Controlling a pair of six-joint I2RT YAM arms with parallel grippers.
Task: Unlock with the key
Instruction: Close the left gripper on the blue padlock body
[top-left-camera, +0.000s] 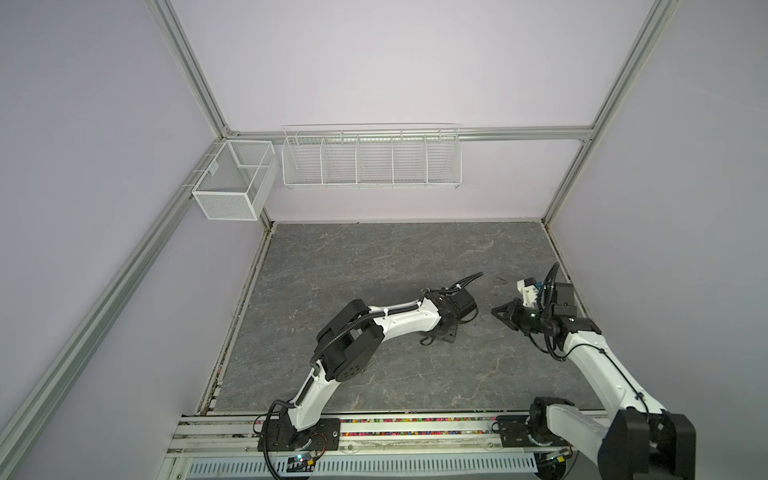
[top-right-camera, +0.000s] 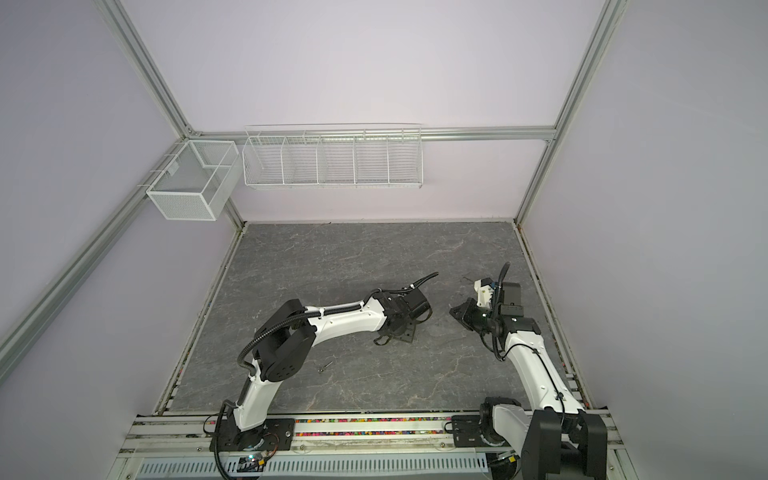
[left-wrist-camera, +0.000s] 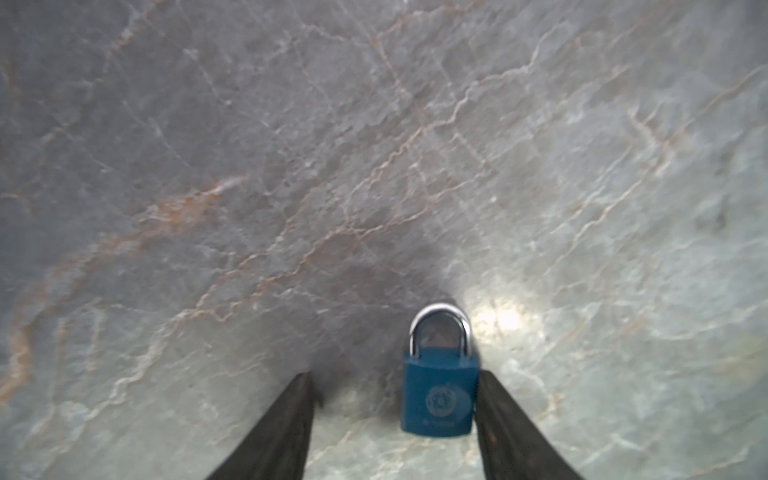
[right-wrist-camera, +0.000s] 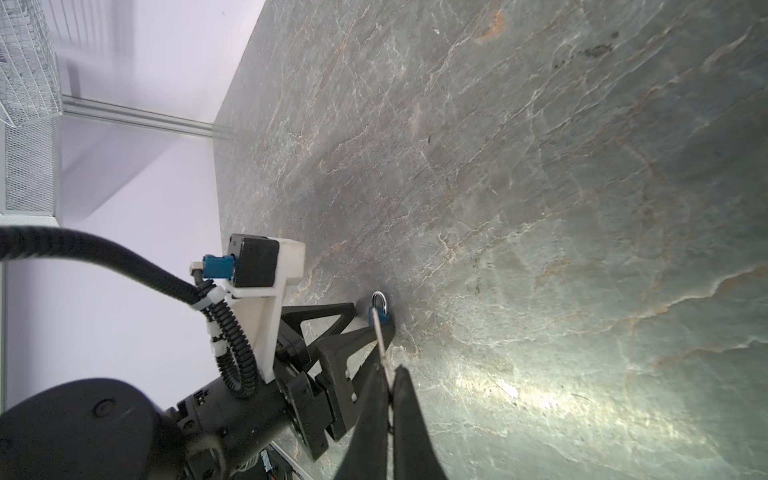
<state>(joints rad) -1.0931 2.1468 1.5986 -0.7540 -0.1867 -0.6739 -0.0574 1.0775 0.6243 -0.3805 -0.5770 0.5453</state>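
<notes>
One blue padlock (left-wrist-camera: 439, 395) lies between the left gripper's (left-wrist-camera: 394, 374) parted jaws, right beside one. The right gripper (right-wrist-camera: 392, 370) pinches one key (right-wrist-camera: 382, 345) – jaws clamped

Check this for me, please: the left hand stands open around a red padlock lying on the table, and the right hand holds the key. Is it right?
Not quite: the padlock is blue, not red, as the left wrist view shows. The left hand does stand open around it on the table, and the right hand holds the key.
</notes>
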